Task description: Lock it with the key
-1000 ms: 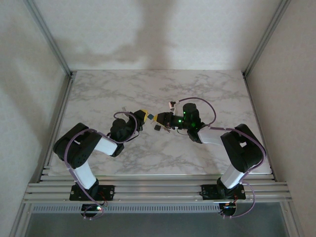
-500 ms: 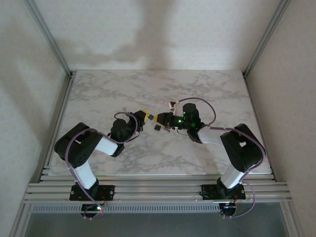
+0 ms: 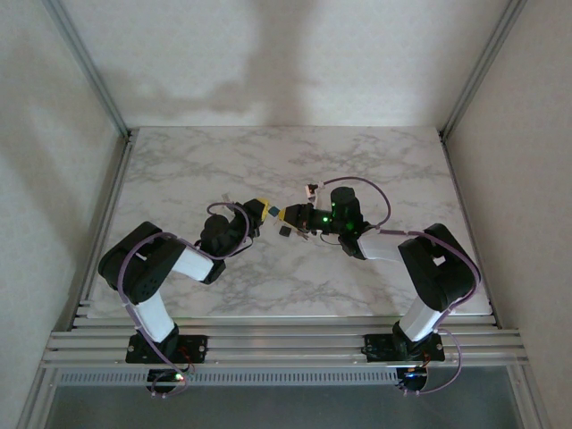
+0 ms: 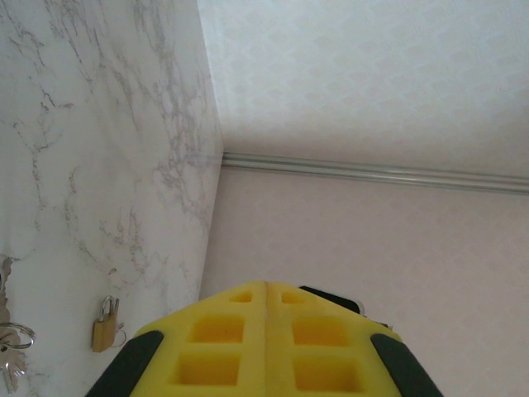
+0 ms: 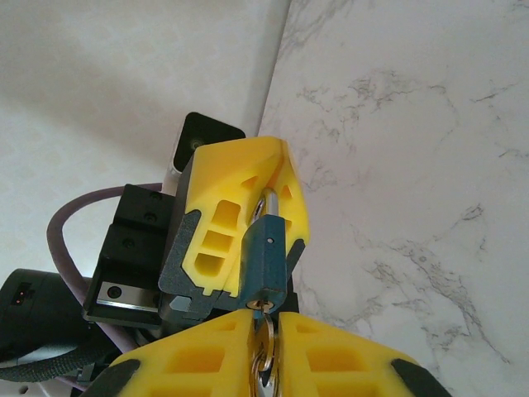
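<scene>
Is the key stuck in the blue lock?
Yes, the key pokes into the bottom of the blue padlock.

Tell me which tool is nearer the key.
Right. The right tool grips the key; the left tool sits beyond it, clamping the padlock that the key is stuck into.

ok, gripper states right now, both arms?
left gripper: closed, holding the blue padlock.
right gripper: closed on the key inserted in that padlock.

Marble table [image 3: 268, 161], brass padlock [image 4: 103, 324], key ring [image 4: 13, 341]
</scene>
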You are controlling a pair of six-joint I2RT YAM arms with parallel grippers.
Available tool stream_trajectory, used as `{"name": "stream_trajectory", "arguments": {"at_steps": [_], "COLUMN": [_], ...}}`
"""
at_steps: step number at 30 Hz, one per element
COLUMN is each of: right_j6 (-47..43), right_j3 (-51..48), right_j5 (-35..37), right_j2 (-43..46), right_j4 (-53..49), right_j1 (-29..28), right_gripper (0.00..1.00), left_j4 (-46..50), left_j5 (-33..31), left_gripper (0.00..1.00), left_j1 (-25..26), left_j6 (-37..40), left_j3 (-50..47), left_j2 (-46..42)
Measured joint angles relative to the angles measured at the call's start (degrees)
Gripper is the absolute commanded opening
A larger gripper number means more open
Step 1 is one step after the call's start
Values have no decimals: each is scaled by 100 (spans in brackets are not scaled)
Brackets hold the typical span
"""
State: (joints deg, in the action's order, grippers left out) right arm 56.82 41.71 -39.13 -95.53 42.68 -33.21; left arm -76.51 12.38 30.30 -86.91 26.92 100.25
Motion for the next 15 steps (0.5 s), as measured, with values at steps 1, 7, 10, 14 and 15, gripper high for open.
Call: {"name": "stream_trajectory", "arguments": {"at_steps": [1, 7, 10, 14, 15], "right_j6": [0, -2, 9, 26, 24], "right_j3": [0, 0, 0, 0, 0], "right_j5": [0, 2, 4, 2, 2], "right_j2": [0, 0, -2, -26, -28], "right_j4": [0, 2, 0, 2, 2], "right_j1": [0, 0, 0, 0, 0], "right_gripper": [14, 10, 9, 6, 5], "left_j4": [-2, -42, -50, -52, -52], "left_j5": [0, 0, 0, -2, 0], "left_gripper": [0, 0, 0, 0, 0], "left_j1": [0, 0, 0, 0, 0], "left_j6": [-2, -20, -24, -37, -37], "left_j3": [0, 0, 0, 0, 0], "left_j2": [4, 11, 11, 11, 11]}}
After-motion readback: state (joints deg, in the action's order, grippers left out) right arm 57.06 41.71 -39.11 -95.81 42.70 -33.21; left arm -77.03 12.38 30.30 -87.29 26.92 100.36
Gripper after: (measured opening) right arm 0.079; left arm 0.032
